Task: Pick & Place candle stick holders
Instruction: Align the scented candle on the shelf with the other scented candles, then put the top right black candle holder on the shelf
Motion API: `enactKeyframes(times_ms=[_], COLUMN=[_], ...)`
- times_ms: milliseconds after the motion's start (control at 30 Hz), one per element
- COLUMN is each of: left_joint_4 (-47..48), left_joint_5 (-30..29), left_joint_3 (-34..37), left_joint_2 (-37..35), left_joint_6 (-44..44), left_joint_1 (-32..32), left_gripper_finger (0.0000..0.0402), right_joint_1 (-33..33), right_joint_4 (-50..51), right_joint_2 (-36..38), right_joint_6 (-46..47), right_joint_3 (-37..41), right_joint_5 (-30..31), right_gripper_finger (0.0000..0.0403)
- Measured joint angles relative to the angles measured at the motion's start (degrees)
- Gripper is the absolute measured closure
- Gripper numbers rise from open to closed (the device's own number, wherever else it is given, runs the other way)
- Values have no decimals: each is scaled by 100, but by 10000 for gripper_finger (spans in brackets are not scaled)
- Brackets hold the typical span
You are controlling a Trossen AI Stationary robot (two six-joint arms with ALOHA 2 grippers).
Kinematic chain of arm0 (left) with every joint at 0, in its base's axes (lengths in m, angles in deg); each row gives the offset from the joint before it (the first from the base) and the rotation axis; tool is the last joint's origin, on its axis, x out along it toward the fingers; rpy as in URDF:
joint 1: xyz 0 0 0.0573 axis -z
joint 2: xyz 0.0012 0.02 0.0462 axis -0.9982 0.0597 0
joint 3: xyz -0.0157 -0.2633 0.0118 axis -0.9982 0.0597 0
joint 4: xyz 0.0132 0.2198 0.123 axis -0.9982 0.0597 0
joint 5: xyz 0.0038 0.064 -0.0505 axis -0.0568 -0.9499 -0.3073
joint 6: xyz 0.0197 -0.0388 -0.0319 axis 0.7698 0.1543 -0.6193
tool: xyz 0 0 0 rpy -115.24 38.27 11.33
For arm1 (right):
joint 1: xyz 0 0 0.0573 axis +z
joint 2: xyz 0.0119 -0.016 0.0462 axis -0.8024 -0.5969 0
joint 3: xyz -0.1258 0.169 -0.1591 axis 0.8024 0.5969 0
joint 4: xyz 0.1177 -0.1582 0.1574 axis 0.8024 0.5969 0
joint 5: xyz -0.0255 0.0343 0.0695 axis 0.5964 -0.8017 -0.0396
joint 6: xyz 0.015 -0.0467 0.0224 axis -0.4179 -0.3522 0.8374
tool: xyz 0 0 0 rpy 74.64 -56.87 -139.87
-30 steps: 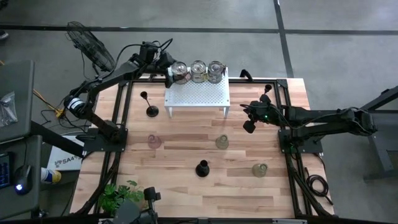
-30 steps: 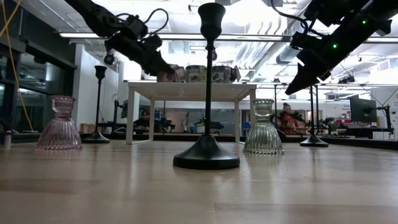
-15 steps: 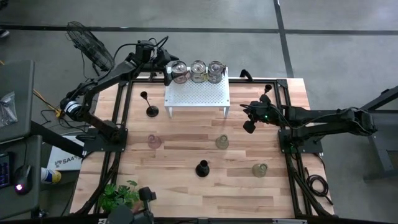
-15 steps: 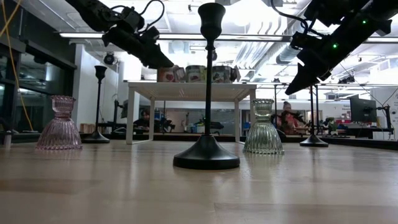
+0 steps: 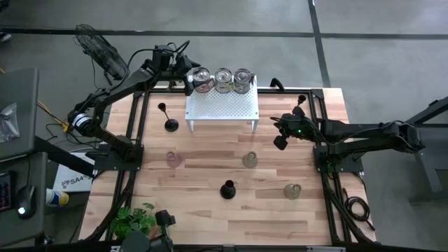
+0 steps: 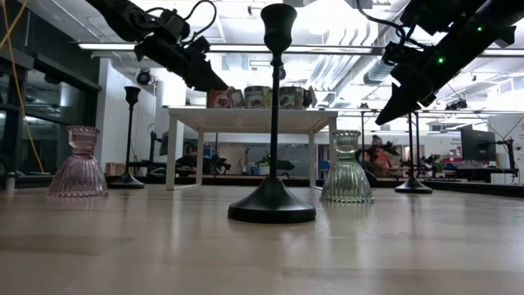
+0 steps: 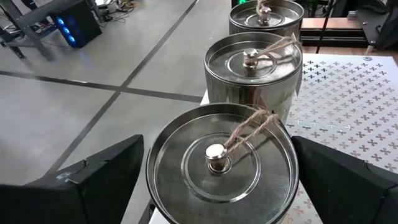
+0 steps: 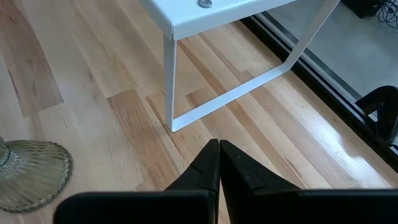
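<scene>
Three round silvery lidded holders with twine stand in a row on the white perforated stand [image 5: 221, 105], along its far edge. The leftmost one [image 7: 221, 158] is nearest my left gripper. My left gripper [image 5: 187, 78] is open, its fingers on either side of that holder and a little above it, not touching. My right gripper [image 5: 280, 142] is shut and empty, above the table to the right of the stand. Resting on their bases on the table are slim black sticks [image 5: 170, 124], [image 5: 227, 190], [image 5: 301, 99], a pink glass cup [image 5: 173, 159] and greenish cups [image 5: 250, 159], [image 5: 292, 190].
A leafy plant [image 5: 136, 220] sits at the near left corner. The stand's white leg [image 8: 171, 78] is just ahead of my right gripper, with one greenish cup [image 8: 31, 171] beside it. Bare wood lies along the near edge.
My left gripper has barely moved and is still at the leftmost round holder. The holder stays on the stand.
</scene>
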Motion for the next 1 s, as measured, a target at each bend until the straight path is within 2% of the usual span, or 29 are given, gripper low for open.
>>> enactKeyframes(times_ms=[533,867,1000], left_joint_4=[227,988,1350], left_joint_5=[93,109,125], left_joint_3=[0,0,0], left_joint_2=[-302,-1083,-1451], left_joint_6=[-61,-361,-414], left_joint_1=[0,0,55], left_gripper_finger=[6,6,6], right_joint_1=[0,0,0], right_joint_4=[0,0,52], right_joint_2=[0,296,602], right_joint_6=[138,192,195], right_joint_3=[0,0,0], right_joint_5=[-2,-2,-1], right_gripper_finger=[401,400,377])
